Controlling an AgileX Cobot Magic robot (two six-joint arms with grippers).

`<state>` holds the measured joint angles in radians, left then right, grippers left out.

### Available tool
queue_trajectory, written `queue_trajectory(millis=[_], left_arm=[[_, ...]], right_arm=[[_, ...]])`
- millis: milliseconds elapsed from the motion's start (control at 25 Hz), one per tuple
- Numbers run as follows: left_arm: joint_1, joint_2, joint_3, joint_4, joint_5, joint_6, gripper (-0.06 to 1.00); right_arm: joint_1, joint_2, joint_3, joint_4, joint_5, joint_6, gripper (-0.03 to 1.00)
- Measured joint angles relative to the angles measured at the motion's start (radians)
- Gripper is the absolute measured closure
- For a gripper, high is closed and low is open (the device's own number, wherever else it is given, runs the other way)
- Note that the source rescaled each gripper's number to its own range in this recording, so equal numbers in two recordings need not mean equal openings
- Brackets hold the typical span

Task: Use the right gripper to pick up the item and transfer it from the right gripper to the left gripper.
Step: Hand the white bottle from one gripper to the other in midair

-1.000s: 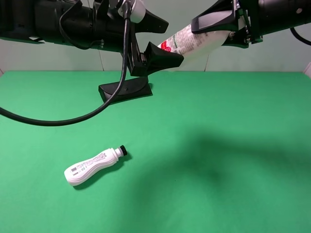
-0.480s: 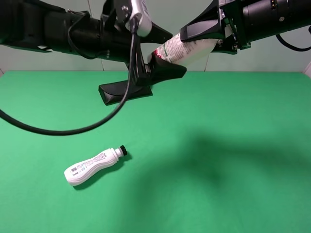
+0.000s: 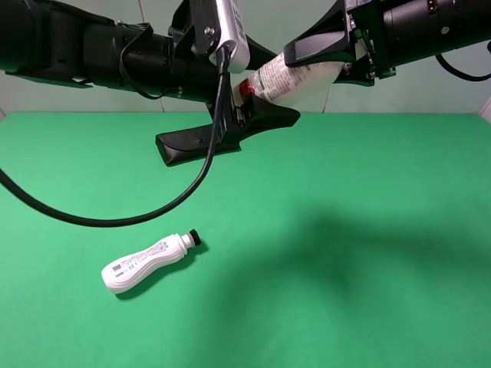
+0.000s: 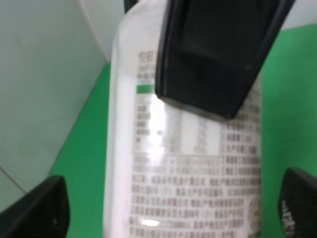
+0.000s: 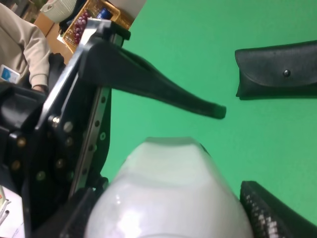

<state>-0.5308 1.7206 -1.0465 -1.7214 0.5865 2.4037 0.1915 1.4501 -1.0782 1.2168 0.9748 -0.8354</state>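
High above the green table, the item (image 3: 295, 77), a cream-white bottle with a red-patched label, hangs tilted in the air. My right gripper (image 3: 318, 67) is shut on its body, one finger pad (image 4: 213, 54) lying flat across the label. The left gripper (image 3: 280, 86) reaches in from the left with its fingers either side of the bottle's cap end. In the left wrist view the item (image 4: 188, 163) fills the space between the two fingertips (image 4: 34, 208), with a narrow gap showing on each side. The right wrist view shows the item's base (image 5: 168, 193) and a left finger (image 5: 148, 84) beyond it.
A curvy white bottle with a black cap (image 3: 149, 263) lies on the green table (image 3: 345, 230) at the front left. A flat black glasses case (image 3: 198, 146) rests at the back, under the left arm. The left arm's cable (image 3: 115, 218) loops down over the table.
The right gripper brought the item left and lower, then held still. The left gripper moved right around the cap end, and its jaws have narrowed.
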Motion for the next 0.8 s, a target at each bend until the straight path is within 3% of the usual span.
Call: queue_trajectory(millis=[120,400,440,480,520,800], left_arm=[[0.000,0.000,0.000,0.000,0.000,0.007,0.47],[0.000,0.000,0.000,0.000,0.000,0.026,0.58],[0.000,0.000,0.000,-0.001,0.000,0.039,0.64],[0.000,0.000,0.000,-0.001,0.000,0.047,0.78],[0.000,0.000,0.000,-0.001,0.000,0.055,0.86],[0.000,0.000,0.000,0.000,0.000,0.058,0.86]], right_arm=[[0.000,0.000,0.000,0.000,0.000,0.000,0.93],[0.000,0.000,0.000,0.000,0.000,-0.002,0.93],[0.000,0.000,0.000,0.000,0.000,-0.004,0.93],[0.000,0.000,0.000,0.000,0.001,-0.005,0.93],[0.000,0.000,0.000,0.000,0.001,-0.006,0.93],[0.000,0.000,0.000,0.001,0.001,-0.007,0.93]])
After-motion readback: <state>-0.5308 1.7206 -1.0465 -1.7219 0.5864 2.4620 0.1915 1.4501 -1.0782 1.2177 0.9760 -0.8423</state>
